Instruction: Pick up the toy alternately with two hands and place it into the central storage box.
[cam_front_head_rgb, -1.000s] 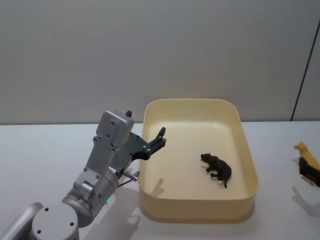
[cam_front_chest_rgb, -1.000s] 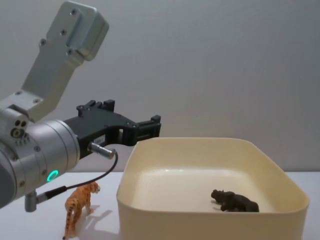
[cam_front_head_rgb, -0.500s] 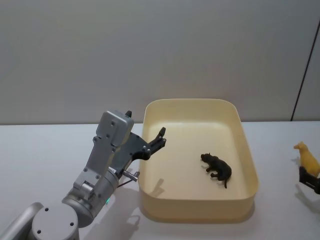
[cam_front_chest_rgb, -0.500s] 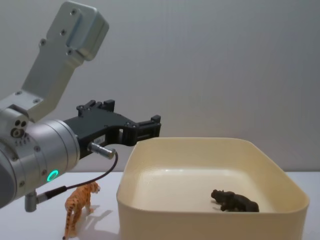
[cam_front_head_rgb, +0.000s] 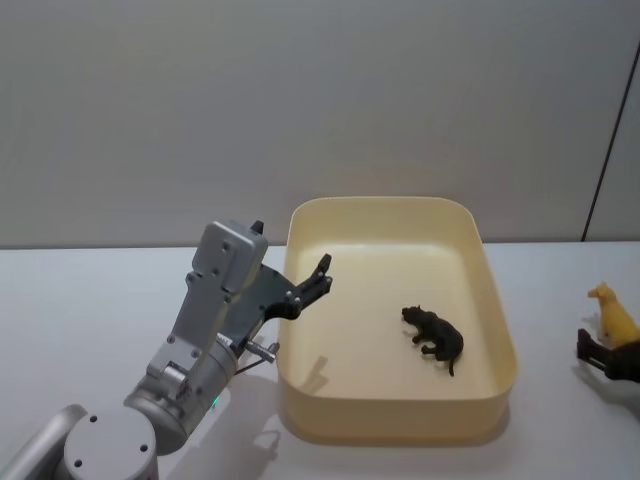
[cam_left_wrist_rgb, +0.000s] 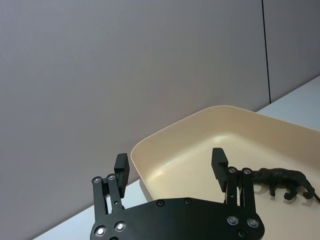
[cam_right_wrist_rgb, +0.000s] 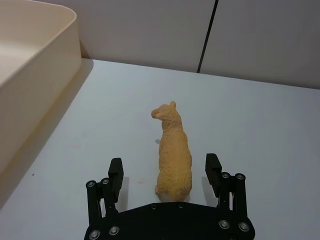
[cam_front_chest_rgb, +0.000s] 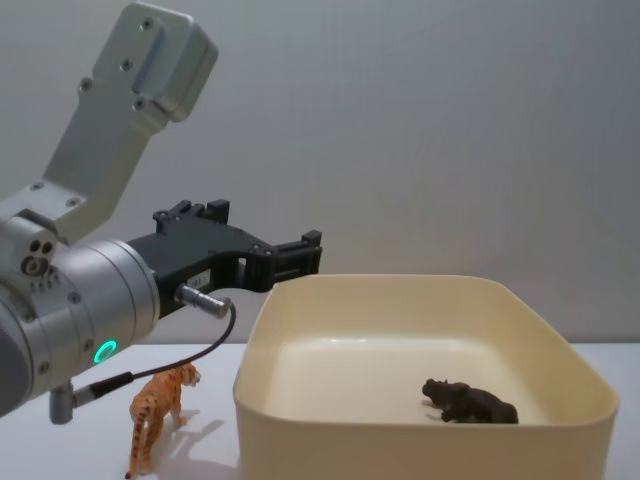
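The cream-yellow central storage box (cam_front_head_rgb: 392, 422) stands mid-table, with a black animal toy (cam_front_head_rgb: 434, 338) lying inside it. My left gripper (cam_front_head_rgb: 321, 273) hangs open and empty over the box's left rim (cam_front_chest_rgb: 262, 300). A yellow llama toy (cam_right_wrist_rgb: 173, 153) stands on the table right of the box. My right gripper (cam_right_wrist_rgb: 164, 170) is open around the llama's hind end, a gap showing on each side. In the head view that gripper (cam_front_head_rgb: 592, 350) is at the right edge, just below the llama (cam_front_head_rgb: 612, 311). An orange tiger toy (cam_front_chest_rgb: 158, 411) stands left of the box, under my left arm.
The white table (cam_front_head_rgb: 80, 320) runs to a grey wall close behind the box. The box's outer wall (cam_right_wrist_rgb: 35, 85) rises to the left of the llama. A cable (cam_front_chest_rgb: 190, 355) hangs from my left wrist above the tiger.
In the head view my right gripper has shifted at the right edge, now lower and slightly left beside the llama. My left arm, the box and the black toy have not moved.
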